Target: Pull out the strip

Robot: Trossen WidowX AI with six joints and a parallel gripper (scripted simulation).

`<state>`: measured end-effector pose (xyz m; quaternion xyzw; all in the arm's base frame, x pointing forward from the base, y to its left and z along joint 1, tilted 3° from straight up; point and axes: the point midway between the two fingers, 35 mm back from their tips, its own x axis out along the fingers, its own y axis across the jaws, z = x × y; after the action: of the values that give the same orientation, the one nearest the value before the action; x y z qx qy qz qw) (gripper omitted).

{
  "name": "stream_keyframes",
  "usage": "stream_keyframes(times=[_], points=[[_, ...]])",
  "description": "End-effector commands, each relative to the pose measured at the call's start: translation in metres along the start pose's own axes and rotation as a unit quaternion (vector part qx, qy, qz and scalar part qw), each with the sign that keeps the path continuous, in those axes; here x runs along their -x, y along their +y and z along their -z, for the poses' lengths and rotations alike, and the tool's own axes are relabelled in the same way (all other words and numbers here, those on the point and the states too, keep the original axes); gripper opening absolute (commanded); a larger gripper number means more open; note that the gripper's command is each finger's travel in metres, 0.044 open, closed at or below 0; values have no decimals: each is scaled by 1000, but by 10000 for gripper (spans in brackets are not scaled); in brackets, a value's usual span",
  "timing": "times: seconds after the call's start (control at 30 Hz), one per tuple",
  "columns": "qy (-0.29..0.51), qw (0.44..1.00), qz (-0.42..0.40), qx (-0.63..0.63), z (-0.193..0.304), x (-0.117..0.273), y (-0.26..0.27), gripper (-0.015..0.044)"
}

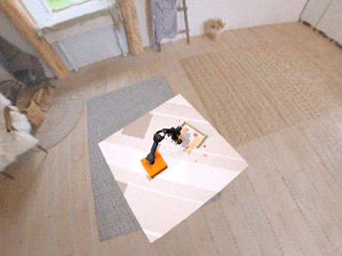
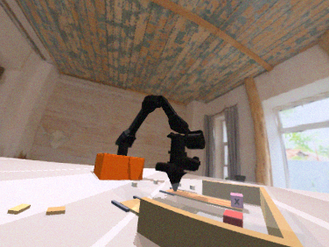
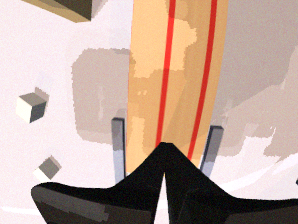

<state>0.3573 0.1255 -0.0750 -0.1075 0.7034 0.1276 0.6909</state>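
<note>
The labelled cube point(image 2: 236, 201), pale purple with a dark X, stands at the far end of a long orange strip point(image 2: 206, 199) point(image 3: 150, 75) with red lines. In the wrist view the strip runs away from the fingers, with a slim grey bar point(image 3: 118, 145) on its left and another grey bar point(image 3: 213, 145) on its right. My gripper point(image 2: 175, 190) point(image 3: 165, 147) is shut and empty, tips down over the near end of the strip between the bars. Whether the tips touch the strip is unclear. A second strip point(image 1: 194, 144) point(image 2: 132, 205) lies to one side.
A wooden-walled frame point(image 2: 197, 223) point(image 1: 195, 127) stands around the cube end. A red block point(image 2: 233, 218) point(image 1: 195, 134) is inside it. Small grey cubes point(image 3: 31, 107) point(image 2: 192, 187) lie near the strip. Flat yellow pieces point(image 2: 19, 208) point(image 2: 56, 210) lie farther off.
</note>
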Motion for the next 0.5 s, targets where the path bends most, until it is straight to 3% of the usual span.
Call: stream_keyframes(times=[0.0,0.47], points=[[-2,1000,-1,-2,-1,-1,1,0],[-1,1000,-1,-2,17,-2,0,0]])
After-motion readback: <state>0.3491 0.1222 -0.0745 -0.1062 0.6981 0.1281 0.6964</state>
